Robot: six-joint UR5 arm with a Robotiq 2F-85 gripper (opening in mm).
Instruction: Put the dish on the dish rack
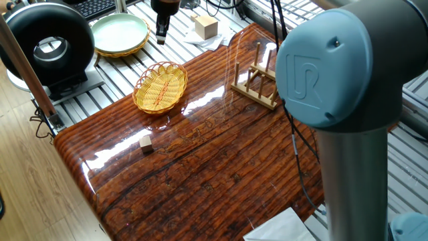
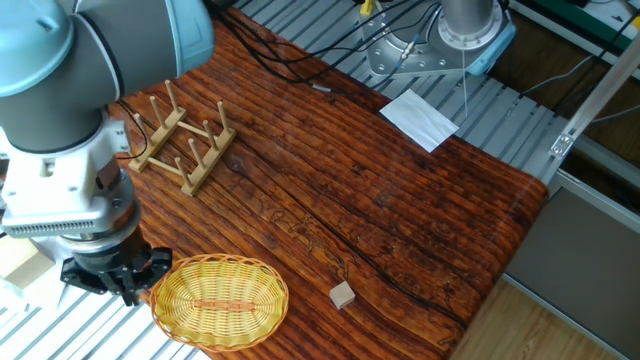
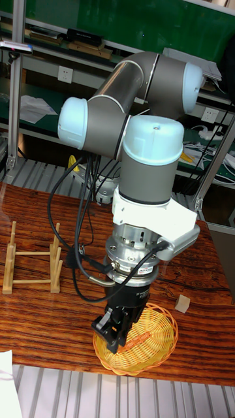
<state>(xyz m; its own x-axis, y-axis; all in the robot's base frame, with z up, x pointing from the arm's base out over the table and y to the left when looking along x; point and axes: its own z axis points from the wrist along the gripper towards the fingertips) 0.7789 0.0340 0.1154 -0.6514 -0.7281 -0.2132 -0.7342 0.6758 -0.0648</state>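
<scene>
The dish (image 1: 160,87) is a golden woven basket lying flat near the wooden table's far-left edge; it also shows as the dish (image 2: 220,298) and the dish (image 3: 145,338). The dish rack (image 1: 257,84) stands empty at the far right of the table, pegs upright, seen again as the rack (image 2: 181,146) and the rack (image 3: 31,265). My gripper (image 1: 161,28) hangs beyond the dish's far rim, over the metal slats. My gripper (image 2: 128,288) sits just left of the rim, not touching it. Its fingers look closed together and hold nothing. In the tall view my gripper (image 3: 116,334) hides part of the dish.
A pale green plate (image 1: 120,33) and a wooden cube (image 1: 206,27) lie on the slats either side of the gripper. A small block (image 1: 146,142) sits on the table near the dish. A black round device (image 1: 47,41) stands far left. White paper (image 2: 419,119) lies by the arm's base.
</scene>
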